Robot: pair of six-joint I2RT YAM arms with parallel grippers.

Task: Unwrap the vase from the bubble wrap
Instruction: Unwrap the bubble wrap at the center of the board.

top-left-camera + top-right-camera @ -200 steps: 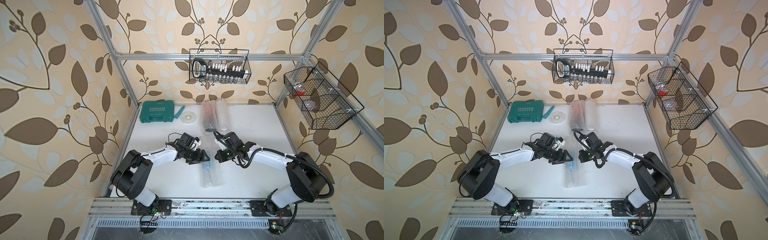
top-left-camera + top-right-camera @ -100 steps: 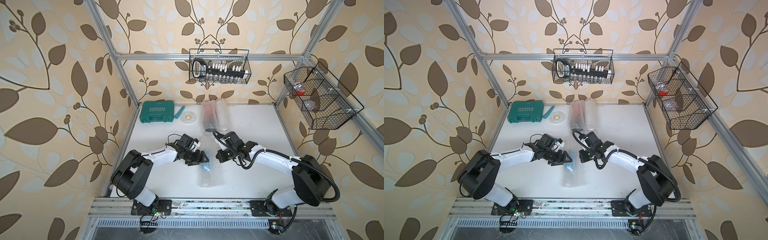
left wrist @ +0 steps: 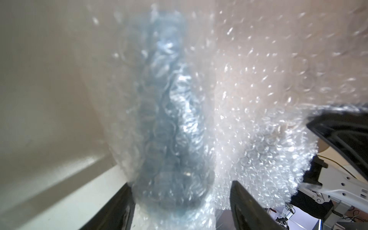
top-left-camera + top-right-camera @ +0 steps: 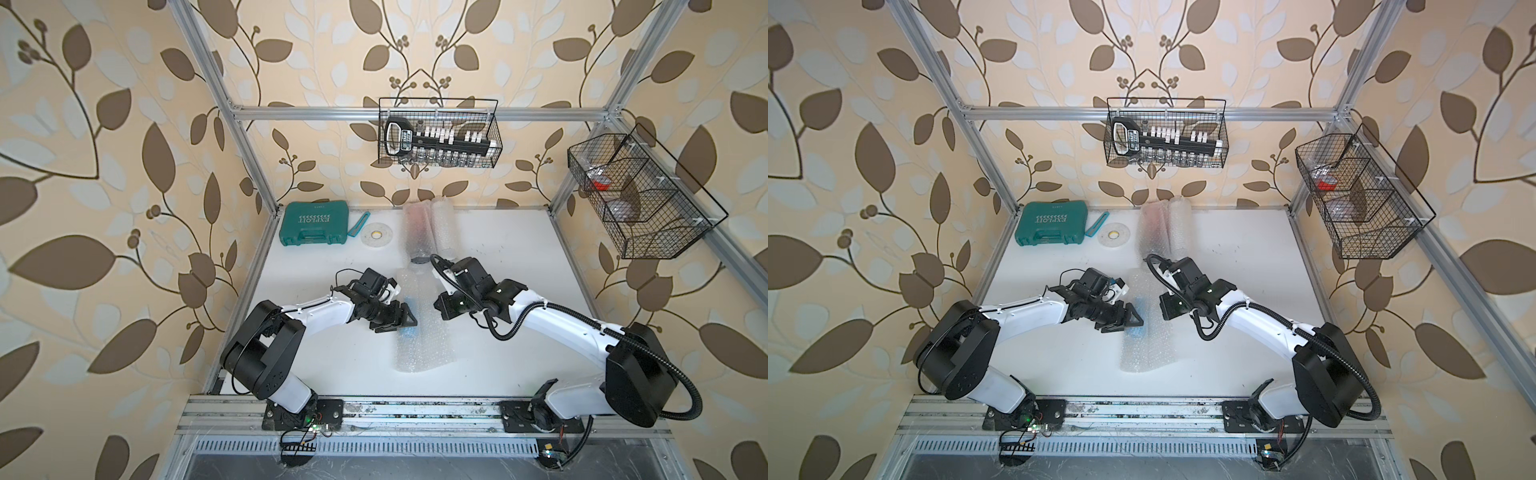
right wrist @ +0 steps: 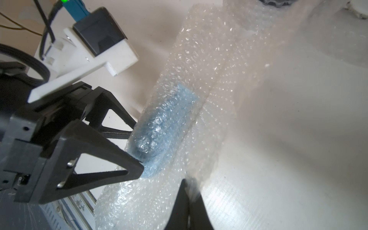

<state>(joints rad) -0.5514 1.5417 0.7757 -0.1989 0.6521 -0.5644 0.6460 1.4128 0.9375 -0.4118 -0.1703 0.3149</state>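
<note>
A blue vase (image 4: 409,301) (image 4: 1139,305) lies mid-table inside a loosened sheet of clear bubble wrap (image 4: 419,349) (image 4: 1142,353). My left gripper (image 4: 405,324) (image 4: 1133,325) reaches in from the left. Its two fingertips are open on either side of the wrapped vase (image 5: 165,119). In the left wrist view the vase (image 3: 165,119) fills the space between the jaws of that gripper (image 3: 181,189). My right gripper (image 4: 438,307) (image 4: 1163,309) sits just right of the vase. Its jaws (image 5: 187,185) are shut on the edge of the bubble wrap (image 5: 199,69).
A green tool case (image 4: 312,223), a teal strip (image 4: 359,224) and a tape roll (image 4: 375,236) lie at the back left. Two rolled tubes of bubble wrap (image 4: 430,228) lie at the back centre. Wire baskets hang on the back wall (image 4: 438,133) and right wall (image 4: 640,195).
The near part of the wrap has spread wider and flatter on the table. The right arm's elbow has swung outward with its gripper still on the wrap. The left gripper has barely moved.
</note>
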